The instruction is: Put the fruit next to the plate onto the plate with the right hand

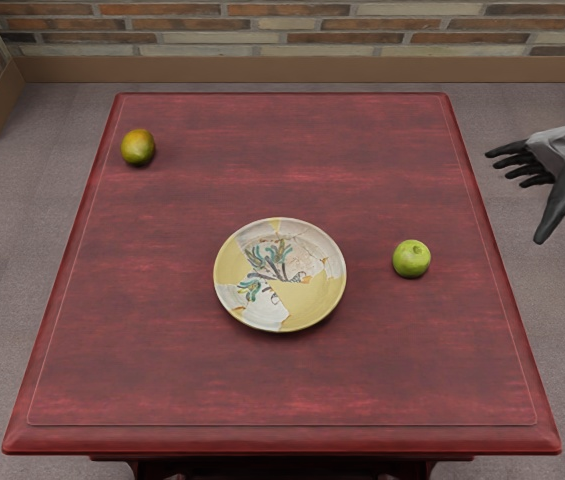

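Reaching for the green fruit (pixel 411 258), which lay near the right side of the plate (pixel 220 275), my right hand (pixel 552 160) hovered open and empty farther right of the plate; best grasped from above, fingers closing evenly.

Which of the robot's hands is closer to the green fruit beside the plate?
Right. The right hand, open, hovers beyond the right edge of the table, up and right of the green fruit, not touching it. The left hand is out of view.

Looking down at a slant, mid-distance, over whole dark red wooden table (pixel 162 380), facing brick wall (pixel 262 25) up top.
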You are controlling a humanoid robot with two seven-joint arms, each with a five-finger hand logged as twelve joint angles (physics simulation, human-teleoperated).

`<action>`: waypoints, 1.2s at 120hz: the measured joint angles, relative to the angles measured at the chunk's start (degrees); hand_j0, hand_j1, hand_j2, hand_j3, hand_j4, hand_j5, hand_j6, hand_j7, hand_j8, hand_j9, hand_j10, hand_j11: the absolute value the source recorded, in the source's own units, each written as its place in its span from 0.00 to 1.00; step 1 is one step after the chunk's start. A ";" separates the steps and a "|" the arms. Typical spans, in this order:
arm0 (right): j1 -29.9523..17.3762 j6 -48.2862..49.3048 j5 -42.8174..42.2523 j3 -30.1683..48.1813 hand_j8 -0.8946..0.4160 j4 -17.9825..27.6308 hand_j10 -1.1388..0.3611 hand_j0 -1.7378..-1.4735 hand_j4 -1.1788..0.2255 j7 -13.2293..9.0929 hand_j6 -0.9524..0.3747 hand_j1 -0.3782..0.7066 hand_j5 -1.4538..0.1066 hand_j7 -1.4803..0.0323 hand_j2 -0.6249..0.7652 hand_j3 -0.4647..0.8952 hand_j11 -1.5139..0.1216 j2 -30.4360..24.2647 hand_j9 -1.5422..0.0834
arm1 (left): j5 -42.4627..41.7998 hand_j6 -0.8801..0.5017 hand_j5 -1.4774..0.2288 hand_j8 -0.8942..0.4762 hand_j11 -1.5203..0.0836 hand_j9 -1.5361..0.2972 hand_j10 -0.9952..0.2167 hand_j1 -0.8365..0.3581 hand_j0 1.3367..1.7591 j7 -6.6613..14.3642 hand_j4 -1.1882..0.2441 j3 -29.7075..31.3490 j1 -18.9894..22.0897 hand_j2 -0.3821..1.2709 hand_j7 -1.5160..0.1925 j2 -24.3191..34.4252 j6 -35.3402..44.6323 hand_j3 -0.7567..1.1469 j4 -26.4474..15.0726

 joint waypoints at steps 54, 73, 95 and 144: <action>-2.28 0.02 2.32 -0.77 0.68 27.90 0.76 0.30 0.84 0.00 0.71 0.03 0.93 0.98 0.45 0.34 0.93 -18.09 0.95 | 0.00 0.63 0.86 0.65 0.94 0.83 0.81 0.98 0.76 0.00 0.82 0.00 0.00 0.23 0.88 0.00 0.00 0.40 0.00; -0.53 -0.91 -2.41 -0.67 0.68 33.98 0.76 0.30 0.83 0.00 0.71 0.03 0.93 0.98 0.45 0.34 0.93 -16.08 0.95 | 0.00 0.63 0.86 0.65 0.94 0.83 0.81 0.98 0.76 -0.01 0.82 -0.01 0.00 0.23 0.88 0.00 0.00 0.40 0.00; -0.56 -9.31 -9.53 -0.78 0.68 35.14 0.76 0.30 0.83 0.00 0.71 0.03 0.93 0.98 0.45 0.34 0.93 -7.32 0.95 | 0.00 0.63 0.86 0.65 0.94 0.83 0.81 0.98 0.76 0.00 0.82 0.00 0.00 0.23 0.88 0.00 0.00 0.40 0.00; -5.73 -15.10 -33.92 -0.93 0.67 35.19 0.75 0.30 0.83 0.00 0.71 0.03 0.93 0.97 0.45 0.34 0.92 7.54 0.94 | 0.00 0.63 0.86 0.65 0.94 0.83 0.81 0.98 0.76 0.00 0.82 0.00 0.00 0.23 0.88 0.00 0.00 0.40 0.00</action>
